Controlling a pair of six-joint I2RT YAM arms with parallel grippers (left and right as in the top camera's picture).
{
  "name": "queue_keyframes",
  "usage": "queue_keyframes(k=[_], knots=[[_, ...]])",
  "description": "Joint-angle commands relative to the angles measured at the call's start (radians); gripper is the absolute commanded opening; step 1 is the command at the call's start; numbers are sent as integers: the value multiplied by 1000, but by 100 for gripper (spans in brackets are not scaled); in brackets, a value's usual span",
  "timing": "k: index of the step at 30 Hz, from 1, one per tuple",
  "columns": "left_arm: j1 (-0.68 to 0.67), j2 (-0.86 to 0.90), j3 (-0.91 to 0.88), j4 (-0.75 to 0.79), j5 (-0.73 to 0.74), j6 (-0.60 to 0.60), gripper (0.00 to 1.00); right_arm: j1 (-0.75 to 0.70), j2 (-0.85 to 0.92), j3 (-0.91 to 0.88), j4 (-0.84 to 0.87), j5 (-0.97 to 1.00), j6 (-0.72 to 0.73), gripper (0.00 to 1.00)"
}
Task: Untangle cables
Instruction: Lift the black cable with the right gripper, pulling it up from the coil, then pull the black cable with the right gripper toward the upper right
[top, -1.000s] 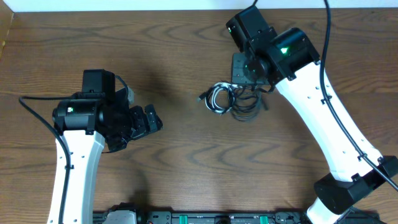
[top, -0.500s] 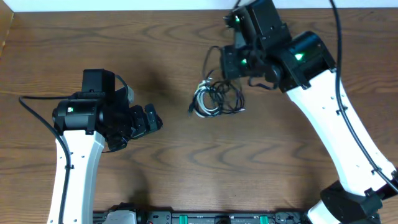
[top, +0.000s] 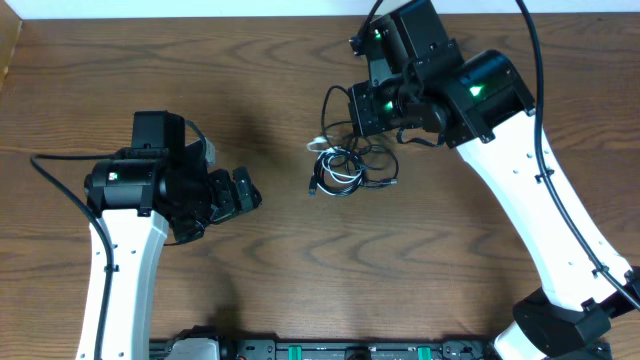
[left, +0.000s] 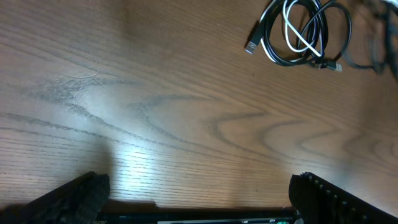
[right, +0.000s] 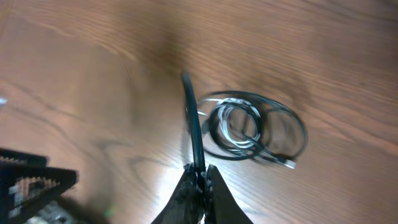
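Pinching black cable (right: 194, 124) | right claw (right: 200, 177) closed on it | left claw (top: 238, 194) spread wide, empty

My end effector (right: 200, 170) has its dark fingers (right: 184, 195) pinched together on a thin black cable (right: 194, 124) that rises from their tips. Past it, a blurred coil of black and white cables (right: 255, 134) shows against the brown wooden counter (right: 93, 81)
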Motion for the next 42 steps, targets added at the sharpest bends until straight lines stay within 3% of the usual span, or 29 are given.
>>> queue_keyframes(k=[1,3,6,11,14,17,20,29,34,42], knots=[[-3,6,11,-7,5,-5,98,-3,4,10,-56,293,241,2],[-3,6,11,-4,5,-5,98,1,4,9,-119,417,417,2],[-3,6,11,-3,5,-5,98,3,4,9,-135,343,434,1],[-3,6,11,12,5,-5,98,3,4,9,-45,-99,16,1],[-3,6,11,14,5,-5,98,3,5,9,-26,39,25,2],[-3,6,11,10,5,-5,98,3,5,6,-82,312,273,2],[-3,6,11,10,5,-5,98,3,5,3,-130,381,414,1],[-3,6,11,11,5,-5,98,6,4,-11,-148,306,412,1],[-3,6,11,27,5,-5,98,-9,-33,43,-130,217,210,1],[-3,6,11,27,5,-5,98,-71,-192,193,-83,217,187,1]])
